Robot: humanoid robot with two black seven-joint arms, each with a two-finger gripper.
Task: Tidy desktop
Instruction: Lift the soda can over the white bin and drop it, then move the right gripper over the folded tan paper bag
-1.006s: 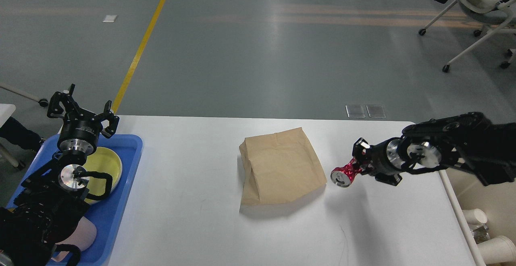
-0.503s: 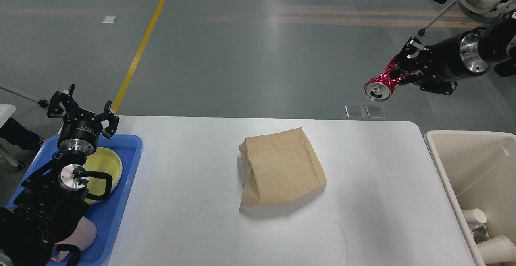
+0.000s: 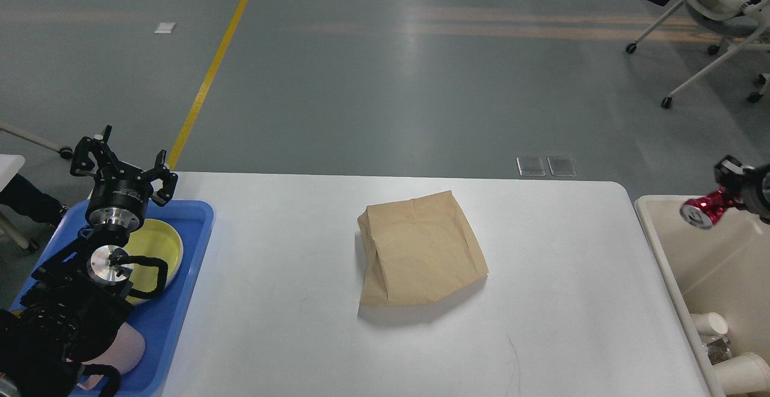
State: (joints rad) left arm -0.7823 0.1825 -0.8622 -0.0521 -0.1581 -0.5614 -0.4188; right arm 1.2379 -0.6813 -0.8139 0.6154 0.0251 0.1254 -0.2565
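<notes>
Across the middle of your view stretches the large white rectangular desktop (image 3: 289, 325) with its rounded corners. A crumpled brown paper bag (image 3: 421, 255) lies flat near its centre, well apart from both arms.

At your far right, over the cream rectangular plastic bin (image 3: 656, 246) that stands just beside the desktop's right edge, your right gripper (image 3: 725, 195) clamps a crushed red metal drink can (image 3: 701, 210) by its pinched waist. The can's silver end faces you, and it hangs above the bin's open mouth. Most of that arm is cut off by the frame edge. White paper cups (image 3: 737, 370) lie in the bin's near corner.

On your left, your left gripper (image 3: 123, 165) points level, away from you, with its fingers spread wide and holds nothing. It stands above the blue plastic tray (image 3: 192, 228) that sits on the desktop's left end. A round pale yellow dish (image 3: 162, 246) lies in the tray, partly hidden behind the arm.
</notes>
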